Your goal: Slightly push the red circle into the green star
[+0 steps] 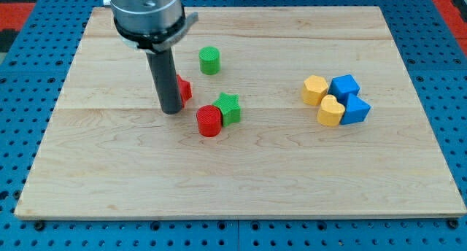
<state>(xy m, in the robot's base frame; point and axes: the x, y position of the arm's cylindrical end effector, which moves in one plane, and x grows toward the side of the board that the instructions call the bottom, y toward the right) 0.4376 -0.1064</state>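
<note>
Judging by contact, you're nearly done: the red circle (209, 120) touches the green star (228, 108) on its lower-left. My tip (171, 110), a clawless rod, stands left of the star.

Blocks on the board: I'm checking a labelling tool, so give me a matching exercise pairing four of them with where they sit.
Things:
1. red circle
2. green cylinder
3. blue cube
4. red block

Places:
A. partly hidden behind my tip
B. in the cluster at the view's right, with the yellow blocks
C. alone, nearest the view's top
D. touching the green star, on its lower left

Pairs: 1-D, 2-C, 3-B, 4-A
</note>
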